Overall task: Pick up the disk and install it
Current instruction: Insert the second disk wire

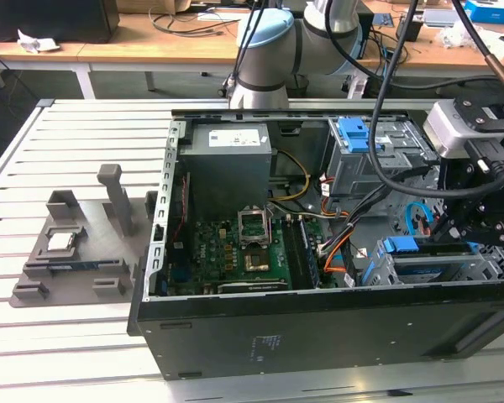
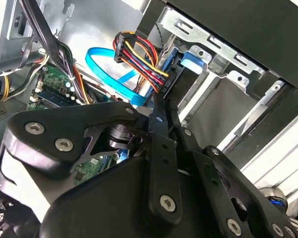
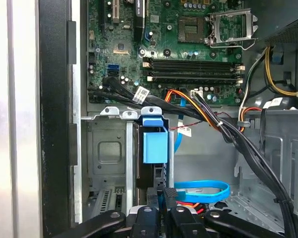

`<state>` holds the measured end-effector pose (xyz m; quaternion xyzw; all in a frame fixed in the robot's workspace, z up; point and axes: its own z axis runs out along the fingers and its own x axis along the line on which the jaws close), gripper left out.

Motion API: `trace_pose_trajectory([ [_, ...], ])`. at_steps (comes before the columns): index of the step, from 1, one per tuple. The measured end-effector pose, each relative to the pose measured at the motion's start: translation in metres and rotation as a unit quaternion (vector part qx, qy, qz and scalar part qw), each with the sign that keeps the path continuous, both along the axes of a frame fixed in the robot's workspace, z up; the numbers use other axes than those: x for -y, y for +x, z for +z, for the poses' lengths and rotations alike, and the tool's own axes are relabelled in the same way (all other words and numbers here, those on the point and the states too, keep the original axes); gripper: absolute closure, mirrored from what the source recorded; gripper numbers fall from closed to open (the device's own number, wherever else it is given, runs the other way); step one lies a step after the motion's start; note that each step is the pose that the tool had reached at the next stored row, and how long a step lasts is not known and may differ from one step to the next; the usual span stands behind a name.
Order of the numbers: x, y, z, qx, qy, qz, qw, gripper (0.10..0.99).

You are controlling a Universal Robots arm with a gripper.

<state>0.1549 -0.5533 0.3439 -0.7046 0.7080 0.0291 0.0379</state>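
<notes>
At the open case's three o'clock end in the exterior view, the gripper hangs with its black fingers pressed together on nothing. At its seven o'clock the disk, silver with blue plastic rails, lies in the grey sheet-metal drive cage. I'd judge it already slotted, hence no grip. The green motherboard sits at nine.

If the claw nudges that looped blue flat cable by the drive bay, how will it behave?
Probably floppy: the blue cable curves in a loose loop, so it should bend aside. It might snag, lying right beside the claw.
</notes>
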Motion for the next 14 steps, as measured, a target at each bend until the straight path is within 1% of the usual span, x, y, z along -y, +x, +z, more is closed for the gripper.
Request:
trace_pose_trajectory([
  [4,0.0,0.0,-0.0033,0.0,-0.0003,0.0,1.0,0.925],
  [11,0.0,0.0,-0.0038,0.0,-0.0004,0.0,1.0,0.925],
  [13,0.0,0.0,-0.0039,0.0,-0.0004,0.0,1.0,0.914],
  [14,0.0,0.0,-0.0039,0.0,-0.0005,0.0,1.0,0.851],
])
